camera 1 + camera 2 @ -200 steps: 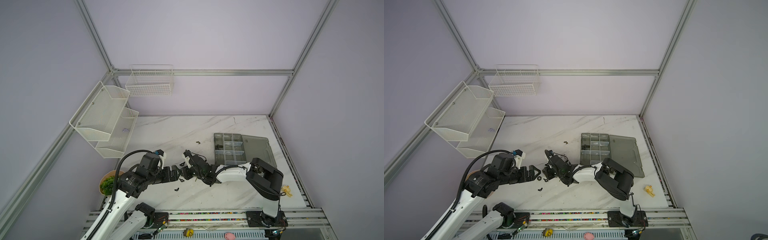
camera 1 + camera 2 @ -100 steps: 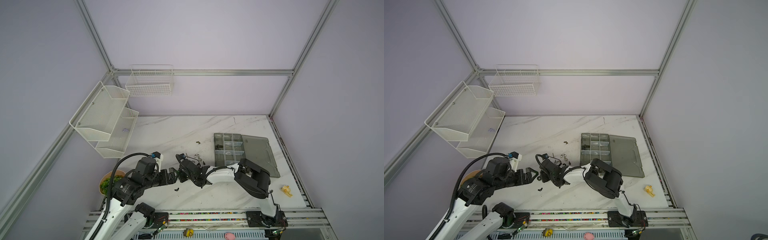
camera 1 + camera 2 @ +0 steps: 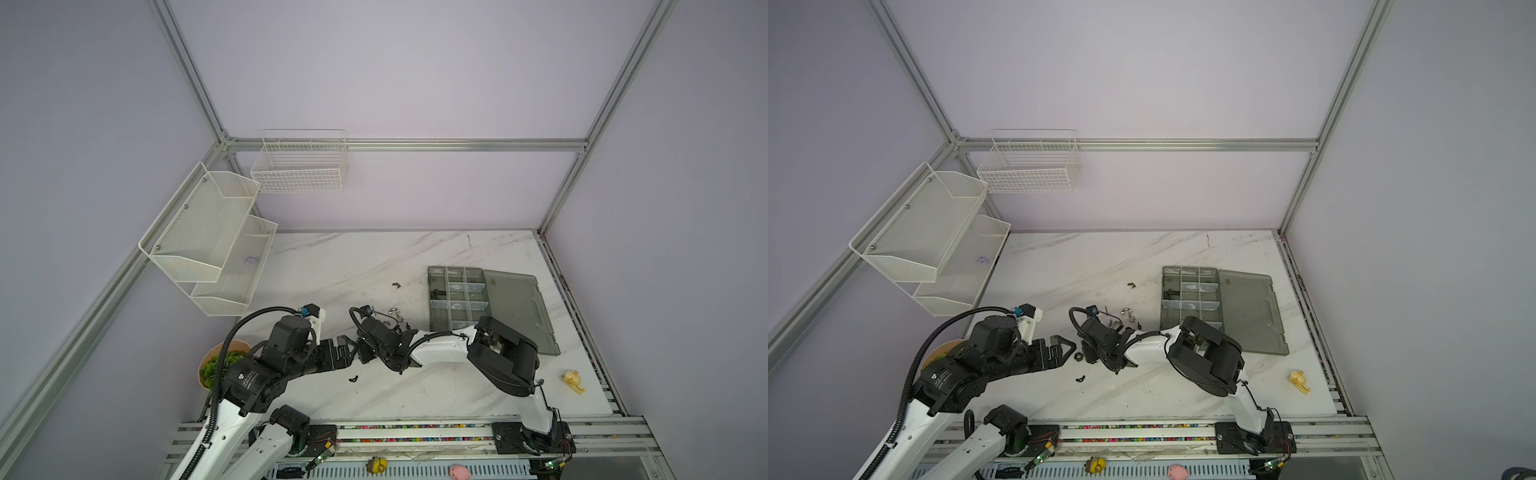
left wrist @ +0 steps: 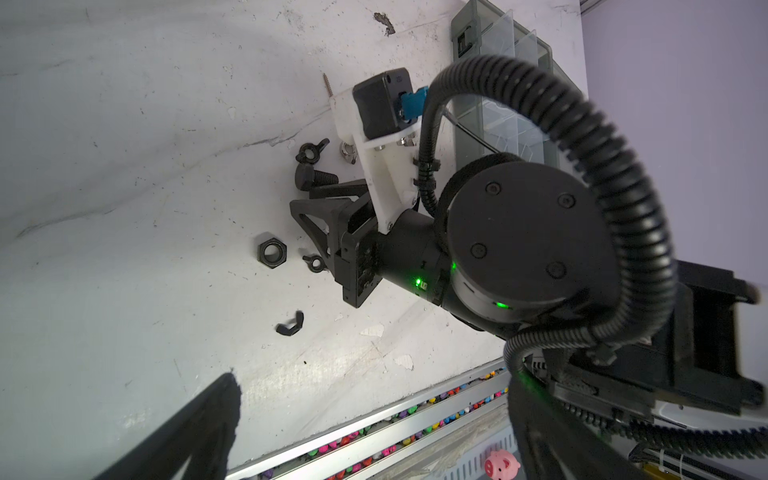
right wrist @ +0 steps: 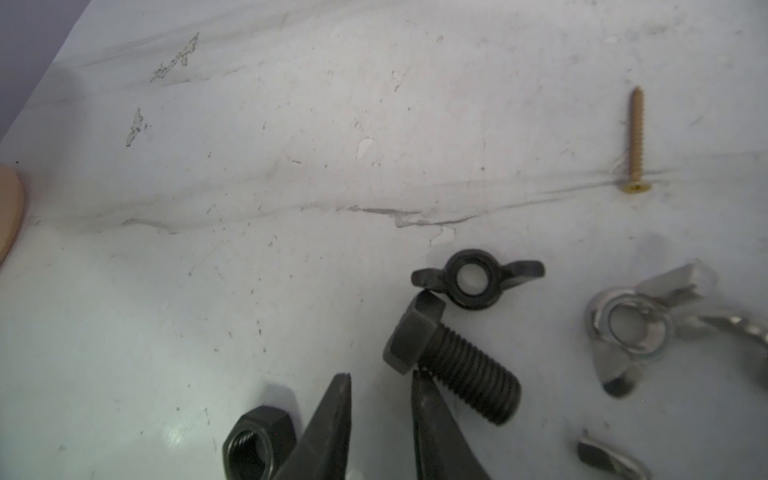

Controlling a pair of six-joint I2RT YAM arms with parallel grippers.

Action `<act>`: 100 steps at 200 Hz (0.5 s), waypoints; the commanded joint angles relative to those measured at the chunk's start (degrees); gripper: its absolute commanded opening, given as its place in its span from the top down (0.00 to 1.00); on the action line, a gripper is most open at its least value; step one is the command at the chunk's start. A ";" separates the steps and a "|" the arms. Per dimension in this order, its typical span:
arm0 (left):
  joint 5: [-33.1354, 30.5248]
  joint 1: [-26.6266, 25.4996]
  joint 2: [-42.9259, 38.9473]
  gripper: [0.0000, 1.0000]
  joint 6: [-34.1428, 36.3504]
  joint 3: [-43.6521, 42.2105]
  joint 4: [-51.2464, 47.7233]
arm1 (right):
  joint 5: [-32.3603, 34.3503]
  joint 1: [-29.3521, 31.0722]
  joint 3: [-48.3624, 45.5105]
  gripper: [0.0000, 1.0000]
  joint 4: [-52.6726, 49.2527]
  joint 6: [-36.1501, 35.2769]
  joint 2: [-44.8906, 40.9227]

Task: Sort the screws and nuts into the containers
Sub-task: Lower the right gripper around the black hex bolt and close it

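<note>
My right gripper (image 5: pixel 381 376) is open by a narrow gap with bare table between its fingertips. A black hex bolt (image 5: pixel 451 357) touches the outside of one finger, and a black hex nut (image 5: pixel 259 444) lies just outside the other. Beyond them lie a black wing nut (image 5: pixel 478 276), a silver wing nut (image 5: pixel 636 328) and a brass screw (image 5: pixel 636 139). My left gripper (image 3: pixel 1067 347) is open, facing the right gripper (image 3: pixel 1090 355) across the hex nut (image 3: pixel 1077 356). The grey organizer box (image 3: pixel 434 291) with its containers lies open at the right.
A tiny black wing nut (image 3: pixel 353 378) lies nearer the front edge, and another (image 4: pixel 313 262) is beside the right gripper. White mesh shelves (image 3: pixel 208 237) and a wire basket (image 3: pixel 299 166) hang on the walls. A plant bowl (image 3: pixel 220 368) sits front left, a yellow toy (image 3: pixel 573 380) front right.
My right gripper has moved down to the hex nut and bolt, and its jaws have narrowed. The left gripper has barely moved.
</note>
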 commanded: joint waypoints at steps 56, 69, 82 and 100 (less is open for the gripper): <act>1.65 -0.14 1.80 0.00 0.70 -1.73 4.36 | 5.22 0.05 2.42 0.63 -4.95 -0.69 -4.27; 1.66 -0.14 1.23 0.00 0.73 -1.91 4.27 | 5.25 -0.17 3.39 0.61 -5.49 -0.99 -3.21; 1.17 -0.12 0.34 0.00 0.51 -2.24 4.27 | 5.26 -0.42 4.53 0.60 -6.16 -1.11 -2.05; 0.58 -0.11 -0.47 0.00 0.54 -2.43 4.29 | 5.49 -0.63 5.59 0.59 -7.26 -0.66 -0.96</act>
